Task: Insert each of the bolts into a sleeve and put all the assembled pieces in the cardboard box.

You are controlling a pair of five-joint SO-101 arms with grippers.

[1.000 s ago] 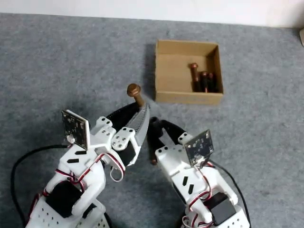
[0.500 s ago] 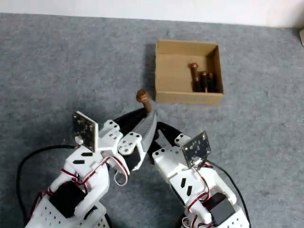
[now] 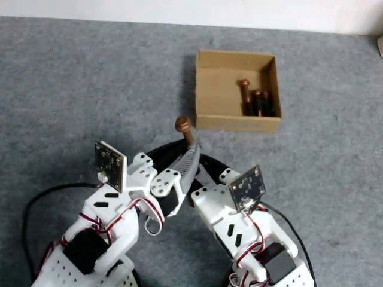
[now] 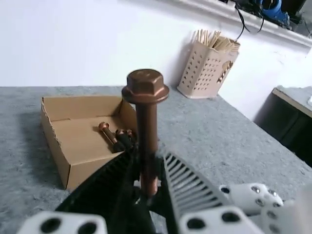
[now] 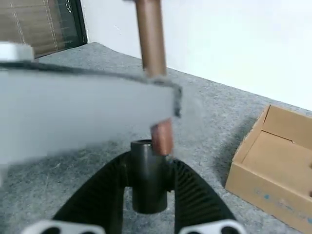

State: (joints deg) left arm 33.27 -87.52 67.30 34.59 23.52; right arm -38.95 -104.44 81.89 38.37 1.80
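Right wrist view, and here's the meeting point: the bolt (image 5: pixel 152 44) hangs upright, its tip right at the mouth of the black sleeve (image 5: pixel 146 190). It looks a touch off centre there, and I can't tell whether it has started in. The right jaws are closed narrow around the sleeve, holding it upright well above the counter (image 3: pixel 90 89). From the left wrist the left jaws pinch the bolt's shank low down, hex head up and standing well clear above them.

From the high view, both arms crowd together near the box (image 3: pixel 236 122), with the bolt's head poking up between them, just short of the box's near wall. Inside the box, toward its near right corner, lie finished pieces (image 3: pixel 256 100), bolts already seated in dark sleeves.

So this reads as the insertion step, with the boxing to follow. The next move, I'd say, calls for fine alignment: bring the tip square over the bore, keep the shank in line with the sleeve, then press down gently, because a tilted bolt would jam on the rim.

Any writing? There's a faint blue mark on the box's outer wall, too blurred to read. Beyond the box, a perforated cup of sticks (image 4: pixel 207 68) stands by the wall.
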